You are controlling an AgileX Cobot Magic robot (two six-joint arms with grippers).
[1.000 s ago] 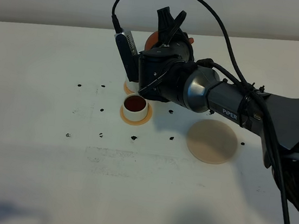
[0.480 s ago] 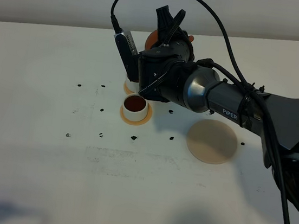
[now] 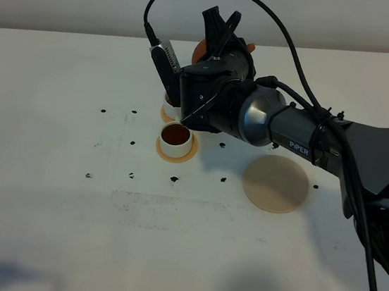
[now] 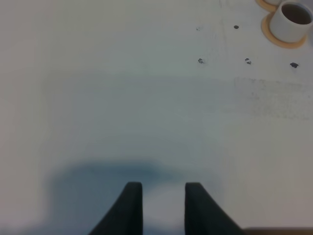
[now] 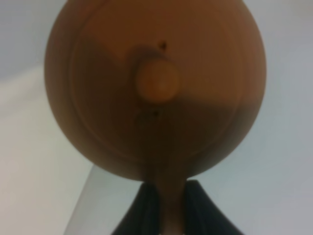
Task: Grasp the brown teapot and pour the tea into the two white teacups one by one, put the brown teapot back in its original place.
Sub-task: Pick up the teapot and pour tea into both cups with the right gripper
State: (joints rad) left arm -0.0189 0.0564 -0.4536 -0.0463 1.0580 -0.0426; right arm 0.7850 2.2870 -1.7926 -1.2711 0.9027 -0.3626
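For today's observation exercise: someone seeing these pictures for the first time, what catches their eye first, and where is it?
The right arm's gripper is shut on the brown teapot, lifted over the far teacup at the table's middle. Just in front stands a white teacup full of dark tea on an orange disc. To the right lies the large beige coaster, bare.

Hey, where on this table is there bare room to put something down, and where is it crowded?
Bare: the near stretch of the table, in front of the dark specks, and the far-left side. The large beige coaster is unoccupied. Crowded: around the tea-filled white teacup, where the right arm holds the brown teapot.
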